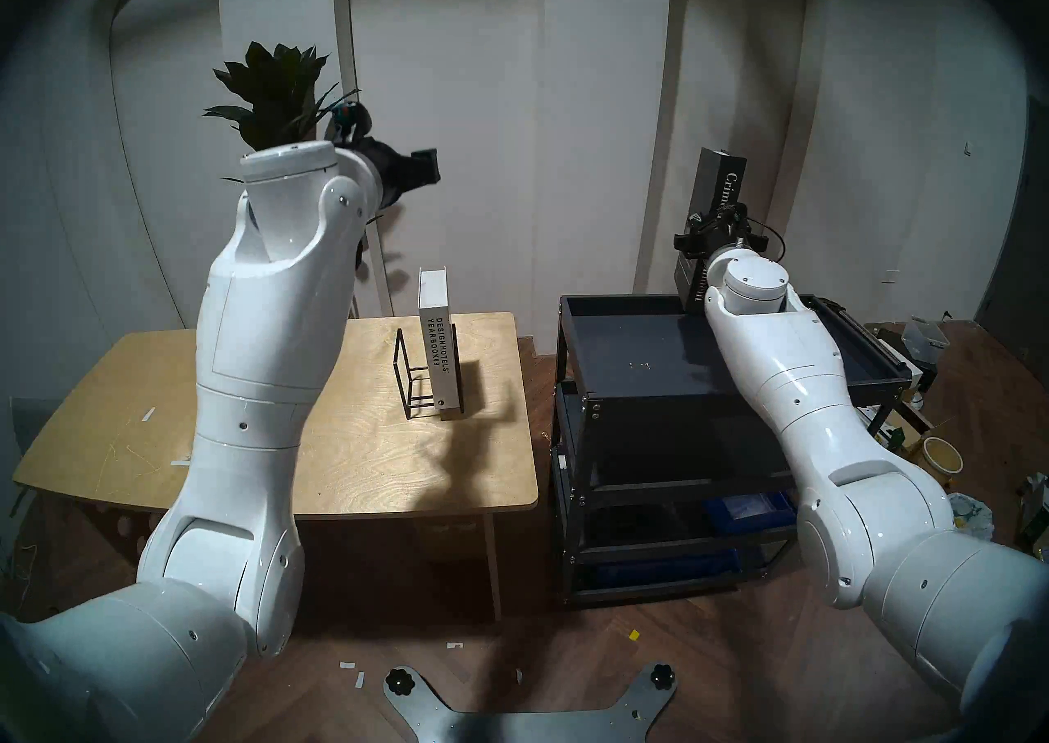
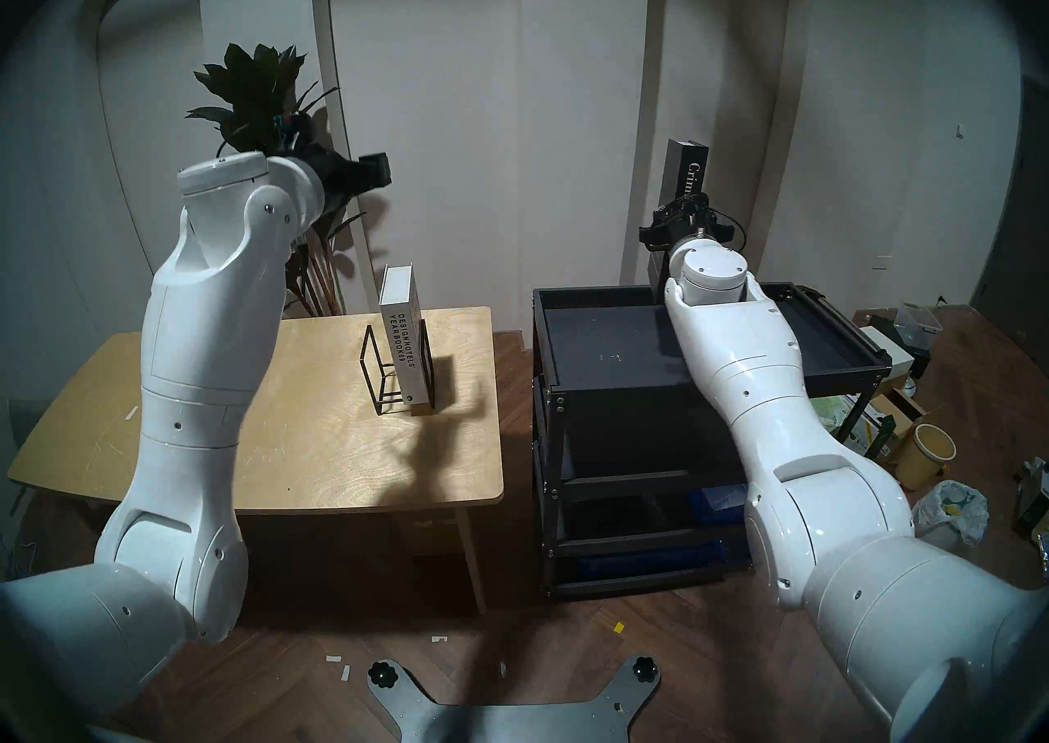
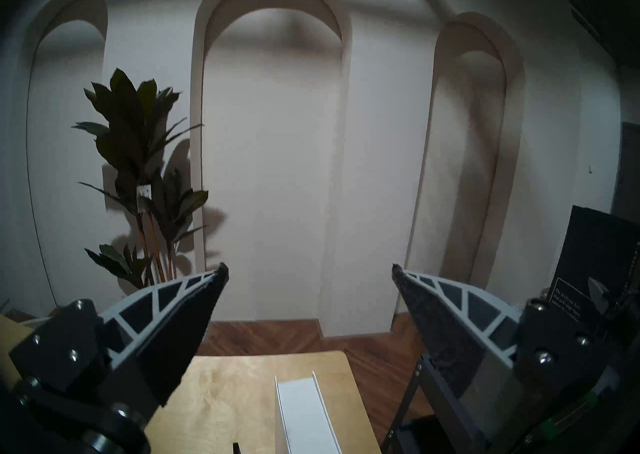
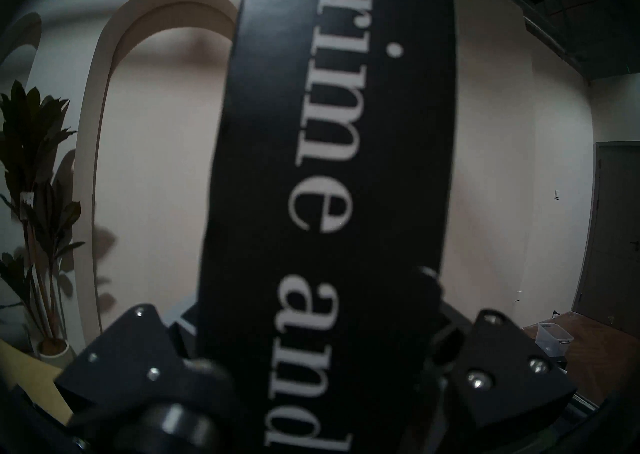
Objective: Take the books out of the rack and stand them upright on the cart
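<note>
The Crime and Punishment hardback (image 1: 716, 186) is clamped mid-spine in the right gripper (image 1: 716, 231), long axis near vertical, above the cart (image 1: 624, 305) top tray's far edge. The DESIGNHOTELS YEARBOOK09 book (image 1: 438, 350) stands in the wire rack (image 1: 406, 378) on the desk (image 1: 142, 384), below the left gripper (image 3: 308, 276), whose jaws are spread and hold nothing. The tray is judged roomy.

A light wooden table (image 1: 142, 384) stood on a dark herringbone wood floor (image 1: 681, 657). Behind it, a tall leafy potted plant (image 3: 138, 151) rose against a white wall with three arched niches (image 3: 273, 131). Boxes, a cream tub (image 2: 934, 444) and bags cluttered the far right floor.
</note>
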